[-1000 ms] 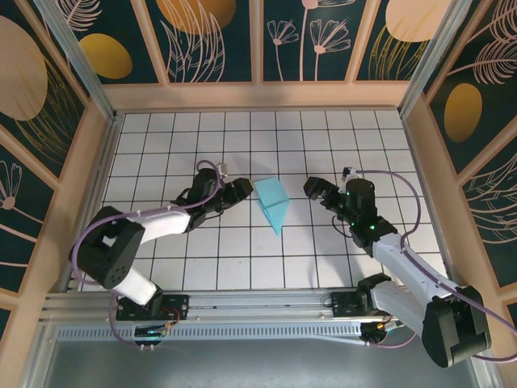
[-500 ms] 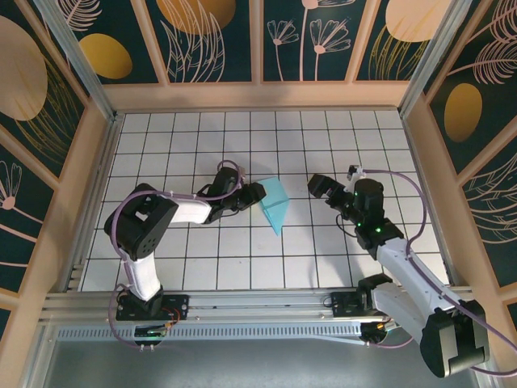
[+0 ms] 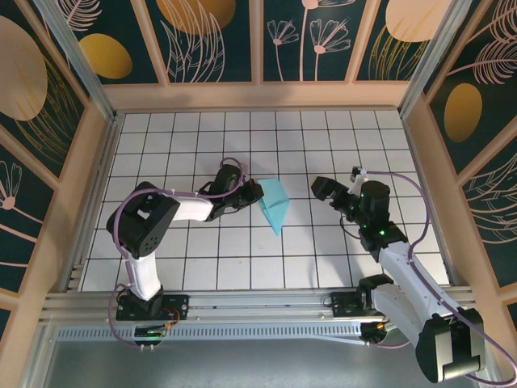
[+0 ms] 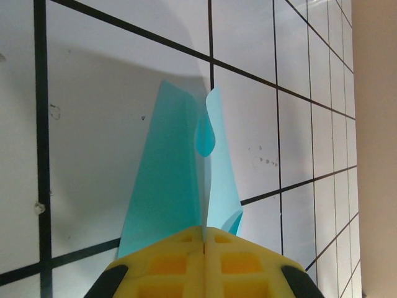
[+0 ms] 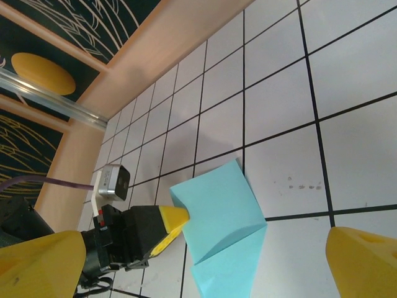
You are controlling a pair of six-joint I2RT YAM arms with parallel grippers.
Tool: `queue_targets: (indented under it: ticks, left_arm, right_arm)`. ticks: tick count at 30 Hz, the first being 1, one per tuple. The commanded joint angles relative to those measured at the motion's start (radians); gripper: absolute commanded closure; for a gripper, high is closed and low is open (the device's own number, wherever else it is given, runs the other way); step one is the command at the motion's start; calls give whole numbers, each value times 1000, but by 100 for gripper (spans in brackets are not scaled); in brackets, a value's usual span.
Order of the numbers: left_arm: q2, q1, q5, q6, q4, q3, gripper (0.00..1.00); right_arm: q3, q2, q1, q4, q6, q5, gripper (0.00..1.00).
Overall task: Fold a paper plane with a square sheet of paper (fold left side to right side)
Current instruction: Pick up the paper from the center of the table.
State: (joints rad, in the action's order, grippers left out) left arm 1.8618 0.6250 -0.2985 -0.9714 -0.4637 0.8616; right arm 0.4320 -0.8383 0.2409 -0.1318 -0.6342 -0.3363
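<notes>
- Left jaws are pressed together, clamped on the left edge of the sheet of paper (image 3: 275,204). Their yellow fingertips (image 4: 239,264) meet with the turquoise layers pinched between them.
- Right jaws stand wide apart and hold nothing. They sit to the right of the sheet, apart from it, with yellow fingertips (image 5: 366,261) at either side of the right wrist view.
- Folded to a slim pointed shape, the sheet lies near the middle of the white gridded tabletop (image 3: 161,145), its point toward the arms' bases.
- Seen from the left wrist, one layer curls up off the tabletop beside a flatter one.
</notes>
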Motion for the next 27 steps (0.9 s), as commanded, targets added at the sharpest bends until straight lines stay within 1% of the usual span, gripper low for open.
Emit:
queue_targets:
  ticks: [1,5,8,10,13,16,21,27]
  left_arm:
    - [-109,6,17,80,8,-42,100]
    - [-233,6,0,165,3,-124,100]
    - [-326,7,-53,231,-40,-202,100]
    - [-391,6,-105,264,-92,-265,100]
    - [-485,6,-165,282,-170,-346,100]
    - [-568,5,-203,303,-197,-395,100]
    - [-646,6,-263,306,-221,-437,100]
    - [-660,5,-309,272,-262,-460,100]
  right_arm:
    - [-10,0,-29,-42,67,-104,3]
    - [-1,-51,-49,-73,146,-239,6]
    - [8,-111,-48,-104,208,-364,8]
    - [5,-152,-47,-135,236,-422,9]
    - [-27,-211,-42,-242,246,-525,9]
    - [-50,-300,-10,-365,251,-622,10]
    - [-37,-431,89,-479,281,-655,14]
    - [6,-583,187,-636,255,-701,19]
